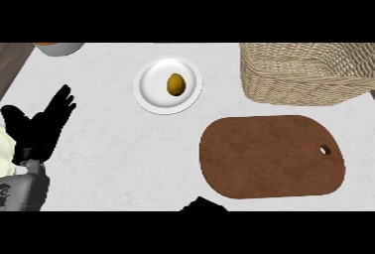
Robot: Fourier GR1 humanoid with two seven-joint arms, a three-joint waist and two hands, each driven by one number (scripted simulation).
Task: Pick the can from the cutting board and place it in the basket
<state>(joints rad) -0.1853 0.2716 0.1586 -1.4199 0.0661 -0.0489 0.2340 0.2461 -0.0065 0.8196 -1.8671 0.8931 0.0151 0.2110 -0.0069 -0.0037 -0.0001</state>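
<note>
Resting at your left edge, the left hand [40, 124] shows straight fingers, holding nothing. Your right hand [203, 205] barely shows below the cutting board [271, 156]; its state and the can's whereabouts can't be told.

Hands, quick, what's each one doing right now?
Left hand: open, fingers up, holding nothing.
Right hand: only a dark tip at the lower edge; cannot tell.

Kitchen counter, seen from above

A pale, marbled counter top [110, 149] carries kitchenware: a brown wooden cutting board [271, 156] with a hanging hole, a white plate [168, 84] holding a small yellow-brown piece of food [175, 84], a woven wicker basket [307, 74], and the rim of a bowl [58, 48] at the far edge.
</note>
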